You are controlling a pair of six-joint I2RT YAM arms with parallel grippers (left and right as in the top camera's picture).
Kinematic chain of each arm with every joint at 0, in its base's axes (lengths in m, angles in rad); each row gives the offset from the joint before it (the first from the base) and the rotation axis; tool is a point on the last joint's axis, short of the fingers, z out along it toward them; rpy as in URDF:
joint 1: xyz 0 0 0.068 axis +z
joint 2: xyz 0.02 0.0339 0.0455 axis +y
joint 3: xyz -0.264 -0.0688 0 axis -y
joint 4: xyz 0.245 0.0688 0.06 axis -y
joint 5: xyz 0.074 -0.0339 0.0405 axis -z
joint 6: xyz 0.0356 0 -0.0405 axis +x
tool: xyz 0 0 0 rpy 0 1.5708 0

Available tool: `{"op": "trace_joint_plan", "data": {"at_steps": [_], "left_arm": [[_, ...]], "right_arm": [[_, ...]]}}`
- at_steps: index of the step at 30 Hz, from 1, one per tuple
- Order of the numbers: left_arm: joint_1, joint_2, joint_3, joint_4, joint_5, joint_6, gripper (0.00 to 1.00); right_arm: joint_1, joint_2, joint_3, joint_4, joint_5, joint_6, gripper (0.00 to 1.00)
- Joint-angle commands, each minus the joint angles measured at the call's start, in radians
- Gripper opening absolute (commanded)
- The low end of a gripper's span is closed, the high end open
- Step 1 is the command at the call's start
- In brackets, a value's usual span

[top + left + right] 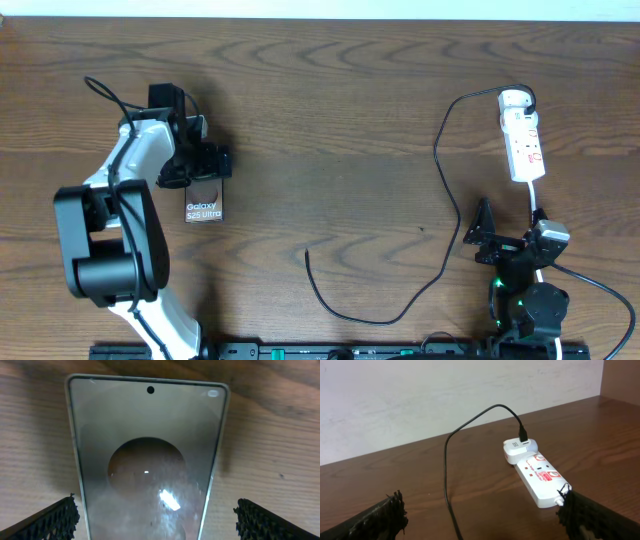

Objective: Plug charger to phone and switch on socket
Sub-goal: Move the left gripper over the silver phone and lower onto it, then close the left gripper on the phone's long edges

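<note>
The phone (204, 203) lies flat on the table at the left, pale lettering at its near end. My left gripper (203, 160) hovers over its far end, open; in the left wrist view the fingers (155, 519) straddle the phone (147, 460) without touching it. The black charger cable (440, 190) runs from a white adapter in the socket (521, 135) down to a free plug tip (307, 254) at the table's middle. My right gripper (487, 238) is open and empty near the front right; its wrist view (480, 515) shows the cable (447, 480) and socket (540, 477) ahead.
The socket's white cord (537, 205) runs toward the right arm's base. The table's far edge meets a pale wall (445, 395). A black rail (330, 351) lines the front edge.
</note>
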Motion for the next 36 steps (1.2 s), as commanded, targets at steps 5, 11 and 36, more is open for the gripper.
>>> {"op": "trace_joint_plan", "data": {"at_steps": [5, 11, 36], "left_arm": [[0.0, 0.024, -0.006, -0.001, -0.037, 0.018, 0.98], [0.0, 0.024, -0.006, -0.049, -0.039, 0.018, 0.98], [-0.009, 0.024, -0.047, -0.027, -0.039, 0.126, 0.98]], "right_arm": [[-0.002, -0.005, -0.001, -0.004, 0.002, -0.01, 0.99], [-0.002, -0.005, -0.001, -0.004, 0.002, -0.01, 0.99], [-0.002, -0.005, -0.001, -0.004, 0.002, -0.01, 0.99]]}}
